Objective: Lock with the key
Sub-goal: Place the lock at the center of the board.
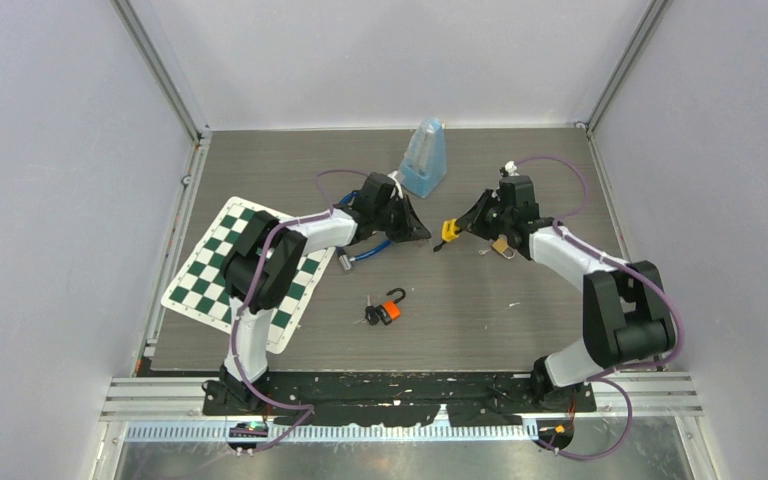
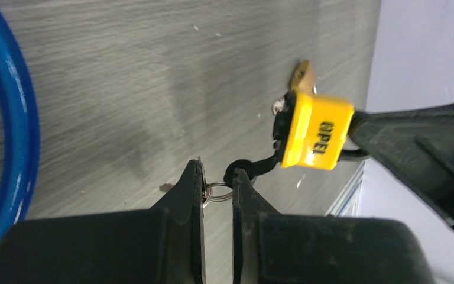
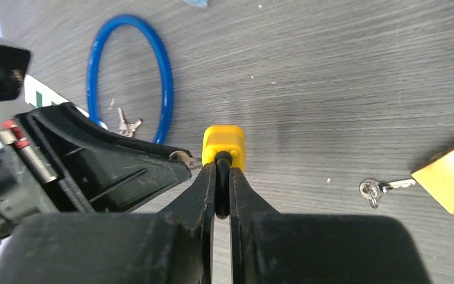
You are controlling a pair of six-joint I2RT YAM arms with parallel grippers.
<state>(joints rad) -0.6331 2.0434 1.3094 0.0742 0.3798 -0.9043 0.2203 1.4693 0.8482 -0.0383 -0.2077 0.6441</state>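
Right jaws are clamping shut on the black shackle of the yellow padlock [image 3: 223, 145], holding it just above the grey surface [image 3: 331, 89]. Left jaws are gripping the key ring [image 2: 217, 192] beside the padlock, and its key [image 2: 254, 167] is still short of the padlock's black end face. Near the padlock, 1 brass padlock [image 3: 449, 174] is lying flat. On the padlock's opposite side, a blue cable loop [image 3: 131, 77] is resting.
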